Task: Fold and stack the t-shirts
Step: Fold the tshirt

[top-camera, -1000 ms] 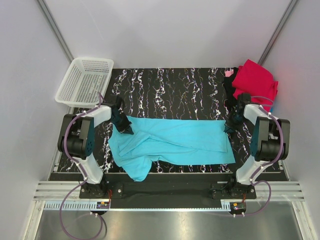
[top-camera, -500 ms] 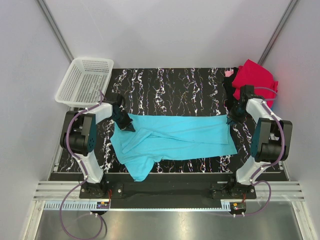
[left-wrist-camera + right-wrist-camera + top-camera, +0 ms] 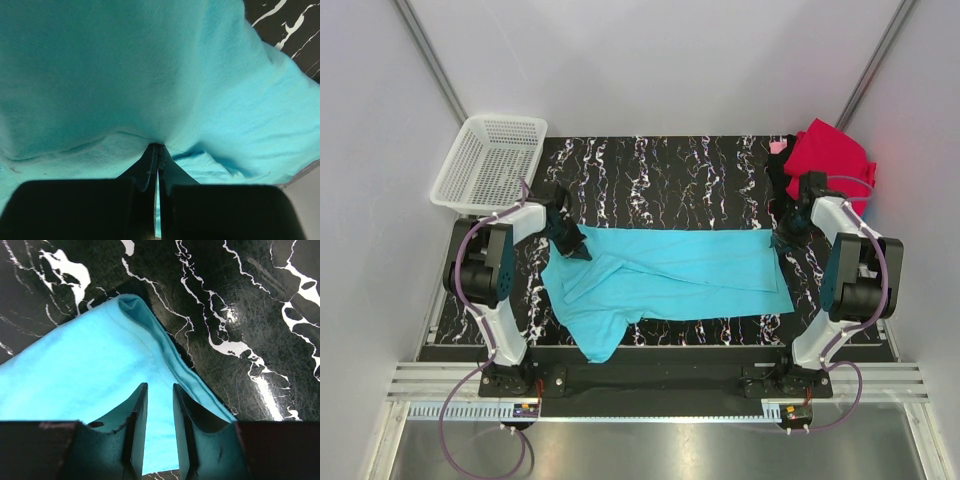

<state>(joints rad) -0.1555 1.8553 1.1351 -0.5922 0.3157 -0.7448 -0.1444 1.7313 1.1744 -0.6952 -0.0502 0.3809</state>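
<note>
A turquoise t-shirt (image 3: 665, 272) lies spread across the black marbled table (image 3: 670, 170), one part hanging over the near edge at the left. My left gripper (image 3: 570, 245) is shut on the shirt's far left edge. In the left wrist view its tips (image 3: 158, 146) pinch a fold of the turquoise cloth (image 3: 125, 75). My right gripper (image 3: 783, 238) stands over the shirt's far right corner. In the right wrist view its jaws (image 3: 160, 386) are parted, with the corner of the shirt (image 3: 75, 365) lying flat on the table beneath them. A crimson t-shirt (image 3: 830, 160) is heaped at the far right.
A white mesh basket (image 3: 490, 160) sits tilted at the far left corner. Black cloth (image 3: 779, 180) and a bit of pink cloth (image 3: 778, 147) lie beside the crimson heap. White walls close in the left, right and back sides.
Both grippers moved toward the far side, drawing the shirt's far edge flat and straight. The right jaws have parted and let the corner go. The left stays shut.
</note>
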